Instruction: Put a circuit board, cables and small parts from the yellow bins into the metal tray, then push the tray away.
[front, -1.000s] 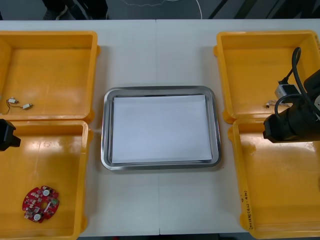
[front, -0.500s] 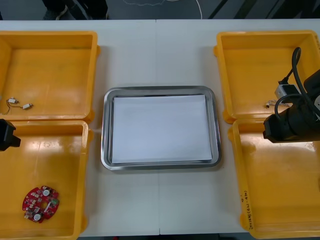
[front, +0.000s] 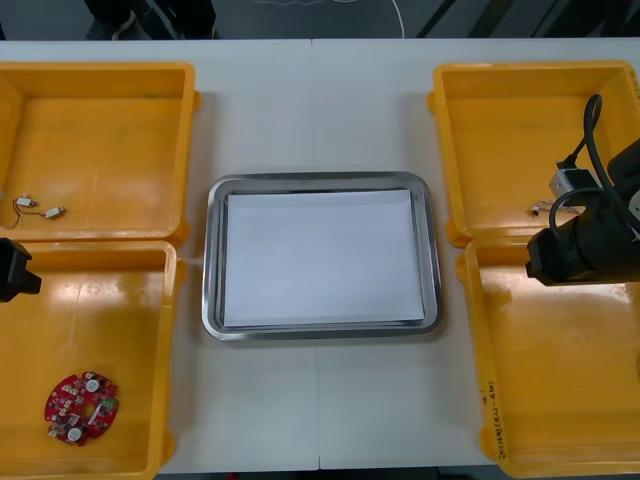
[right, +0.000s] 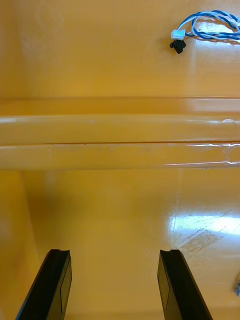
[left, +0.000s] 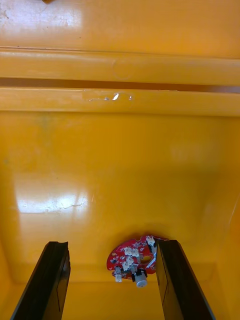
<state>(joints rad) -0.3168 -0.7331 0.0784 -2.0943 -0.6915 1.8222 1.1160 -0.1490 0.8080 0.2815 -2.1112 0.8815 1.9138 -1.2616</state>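
Front view: the metal tray (front: 320, 182) lies between the left arm (front: 12, 270) and the right arm (front: 585, 245).
Right wrist view: the right gripper (right: 114, 251) stands wide over a yellow bin (right: 120, 210), with the blue and white cable (right: 210, 25) beyond the rim ahead.
Left wrist view: the left gripper (left: 112, 245) stands wide, and the circuit board (left: 131, 261) lies on the bin floor between its fingers, close to one.

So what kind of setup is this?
Likely an electronics kitting bench in a lab: yellow bins flank a metal tray; one holds a round red circuit board, another a twisted blue and white cable. Left gripper and right gripper hover open over the near bins.
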